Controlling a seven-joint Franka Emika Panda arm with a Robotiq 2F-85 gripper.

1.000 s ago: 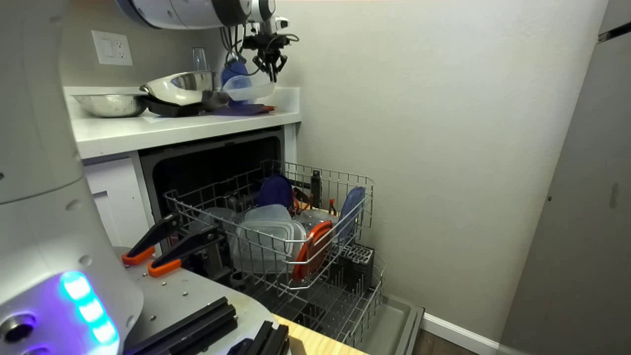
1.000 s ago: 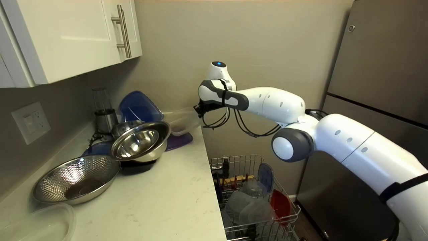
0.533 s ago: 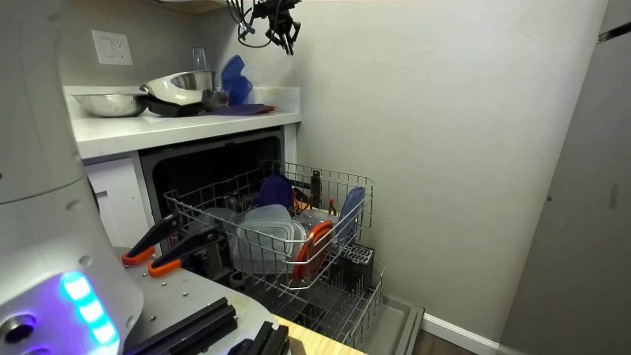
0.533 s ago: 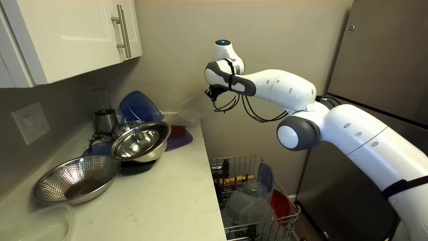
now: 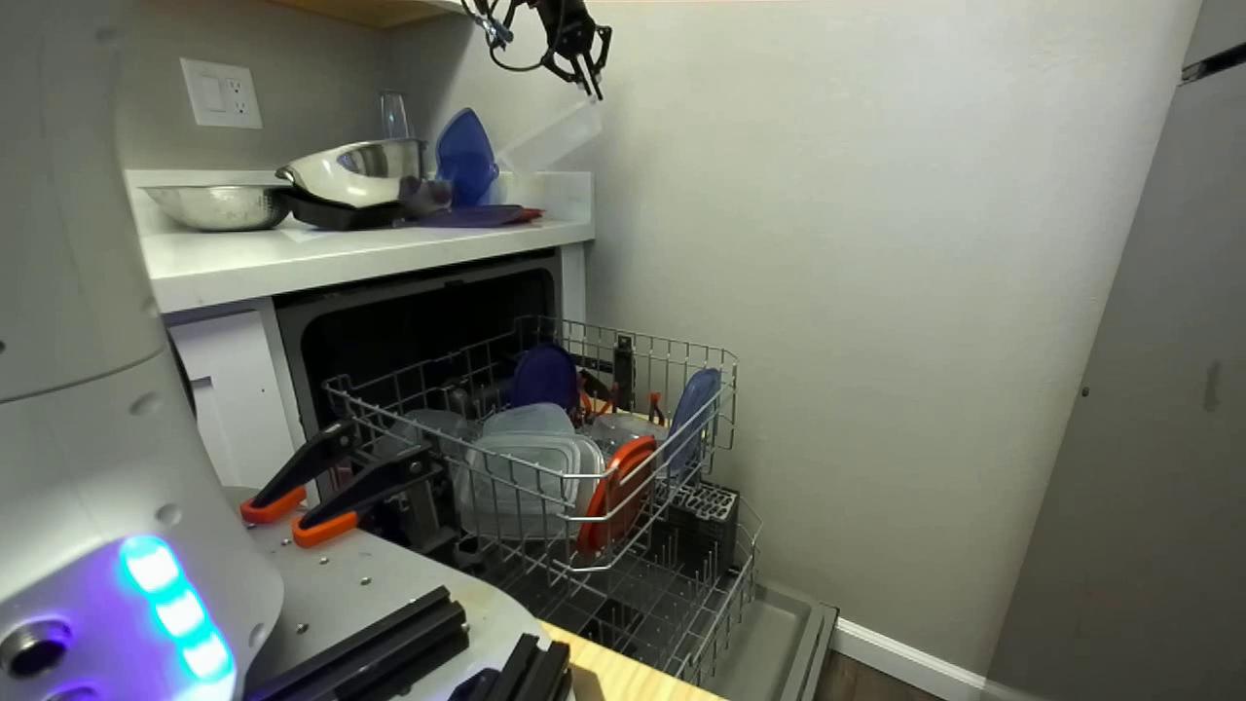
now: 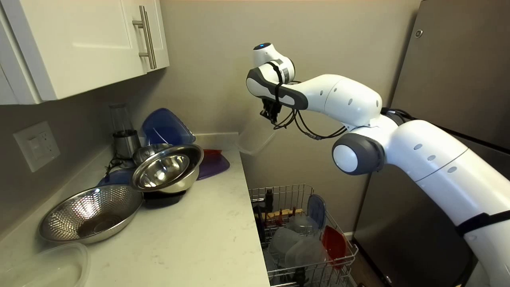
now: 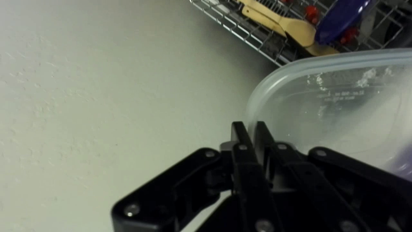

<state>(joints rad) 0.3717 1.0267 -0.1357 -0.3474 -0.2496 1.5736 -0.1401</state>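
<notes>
My gripper (image 7: 250, 127) is shut on the rim of a clear plastic container (image 7: 351, 122). The rim runs between the two fingertips in the wrist view. In an exterior view the container (image 5: 553, 136) hangs tilted below the gripper (image 5: 593, 95), above the far end of the counter and close to the wall. In an exterior view the container (image 6: 255, 135) hangs just beyond the counter's right edge, under the gripper (image 6: 271, 115). A purple lid (image 6: 213, 166) and a red piece (image 6: 212, 152) lie on the counter near it.
The white counter (image 6: 207, 227) holds metal bowls (image 6: 167, 171), a colander (image 6: 91, 215), a blue lid (image 6: 167, 127) and another clear container (image 6: 44, 267). Below, a pulled-out dishwasher rack (image 5: 584, 476) holds lids and containers. A wall cabinet (image 6: 87, 44) overhangs the counter.
The gripper has risen and moved right, off the counter's far end. The container has come up with it and now hangs more steeply tilted. The rack and counter items stay put.
</notes>
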